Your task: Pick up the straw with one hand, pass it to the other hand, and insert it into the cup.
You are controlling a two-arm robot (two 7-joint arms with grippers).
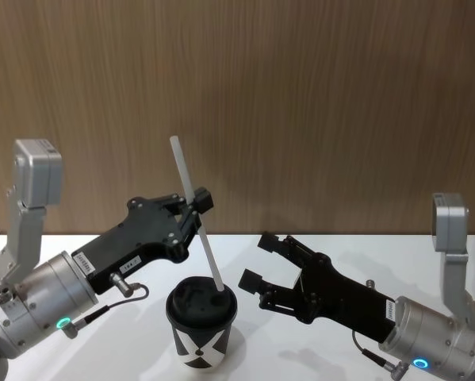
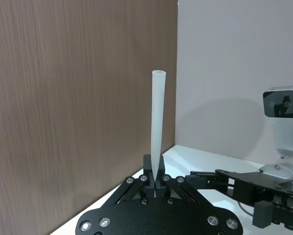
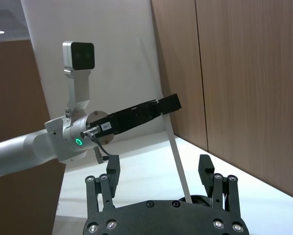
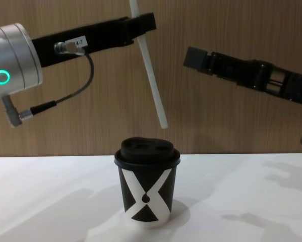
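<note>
A: What sits closest on the white table (image 4: 251, 201)?
B: The black cup (image 4: 146, 189) with the big white X. Its domed lid (image 4: 146, 149) is on.

A: Where is the straw (image 4: 152, 80)?
B: Up in the air, tilted. Its bottom tip hangs just above the lid, a bit to the right. It is not in the cup yet.

A: Who holds it?
B: The left gripper (image 1: 196, 208). Its 2 fingers are pinched tight on the straw, partway along it, so a long piece sticks out past them.

A: And the right gripper (image 1: 261, 262)?
B: It waits near the cup's right side. Its fingers are spread apart and hold nothing.

A: What is far back?
B: A brown wooden wall (image 1: 316, 103).
</note>
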